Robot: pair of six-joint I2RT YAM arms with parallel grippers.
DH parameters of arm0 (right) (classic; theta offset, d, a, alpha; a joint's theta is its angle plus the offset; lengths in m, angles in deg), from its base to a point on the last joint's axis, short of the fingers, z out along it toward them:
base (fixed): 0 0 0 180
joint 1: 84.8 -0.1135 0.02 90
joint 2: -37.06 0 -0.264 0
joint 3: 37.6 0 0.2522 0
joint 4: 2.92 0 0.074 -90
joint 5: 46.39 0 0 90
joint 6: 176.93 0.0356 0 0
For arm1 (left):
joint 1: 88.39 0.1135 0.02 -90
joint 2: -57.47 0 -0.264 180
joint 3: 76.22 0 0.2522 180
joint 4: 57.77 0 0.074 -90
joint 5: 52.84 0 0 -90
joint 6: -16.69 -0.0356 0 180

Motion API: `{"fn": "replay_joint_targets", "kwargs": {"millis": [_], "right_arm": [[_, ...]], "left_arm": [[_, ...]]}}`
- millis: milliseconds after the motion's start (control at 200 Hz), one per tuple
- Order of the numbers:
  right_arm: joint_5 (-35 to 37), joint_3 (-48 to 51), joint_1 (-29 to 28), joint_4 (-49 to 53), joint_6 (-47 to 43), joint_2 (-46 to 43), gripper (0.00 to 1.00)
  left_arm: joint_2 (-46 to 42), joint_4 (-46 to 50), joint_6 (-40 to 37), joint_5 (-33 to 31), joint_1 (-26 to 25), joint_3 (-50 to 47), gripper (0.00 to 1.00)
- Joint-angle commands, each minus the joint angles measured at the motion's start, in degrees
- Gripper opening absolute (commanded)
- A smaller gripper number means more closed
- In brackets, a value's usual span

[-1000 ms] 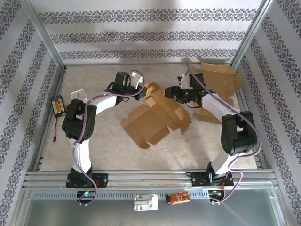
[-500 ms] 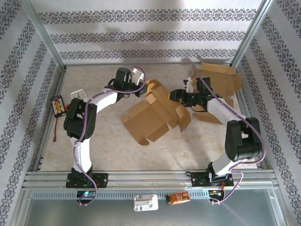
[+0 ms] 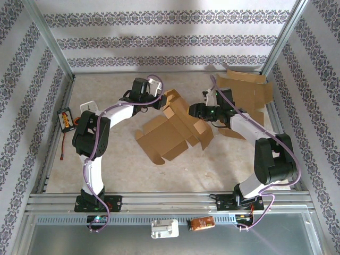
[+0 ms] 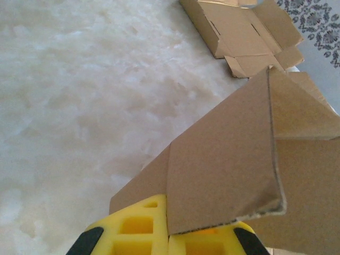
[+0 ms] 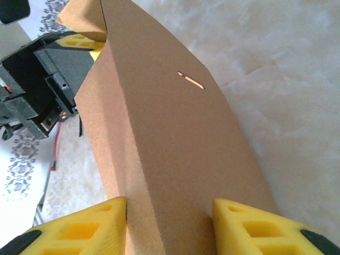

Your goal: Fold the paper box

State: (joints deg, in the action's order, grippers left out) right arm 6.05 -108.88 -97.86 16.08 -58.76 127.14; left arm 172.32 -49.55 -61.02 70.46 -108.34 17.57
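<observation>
Right wrist: paper box (image 5: 175, 133) masks right gripper (image 5: 170, 207) grip (unclear).

Inventory by count.

- Robot arms: two, namely the left arm (image 3: 114, 112) and the right arm (image 3: 247, 125).
- Grippers: two, one per arm, namely the left gripper (image 4: 170, 239) and the right gripper (image 5: 170, 220).
- Cardboard pieces: two counted, namely one part-opened cardboard box (image 3: 170, 135) and one flat cardboard sheet (image 3: 247, 90). It cannot be told whether a scrap beneath the right arm is separate.
- Small black device (image 3: 65, 119): one.
- White block (image 3: 164, 229): one.
- Orange pack (image 3: 202, 223): one.
</observation>
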Motion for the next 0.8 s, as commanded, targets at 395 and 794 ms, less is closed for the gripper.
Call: {"fn": "replay_joint_targets", "kwargs": {"millis": [395, 794], "right_arm": [[27.95, 3.12, -9.18, 4.8, -6.32, -1.6, 0.42], [37.21, 3.94, -15.22, 5.23, -10.92, -2.81, 0.42]], "left_arm": [[-14.87, -3.49, 16.2, -7.98, -2.35, -14.83, 0.01], [-21.22, -16.96, 32.64, -7.66, -5.71, -30.95, 0.01]]}}
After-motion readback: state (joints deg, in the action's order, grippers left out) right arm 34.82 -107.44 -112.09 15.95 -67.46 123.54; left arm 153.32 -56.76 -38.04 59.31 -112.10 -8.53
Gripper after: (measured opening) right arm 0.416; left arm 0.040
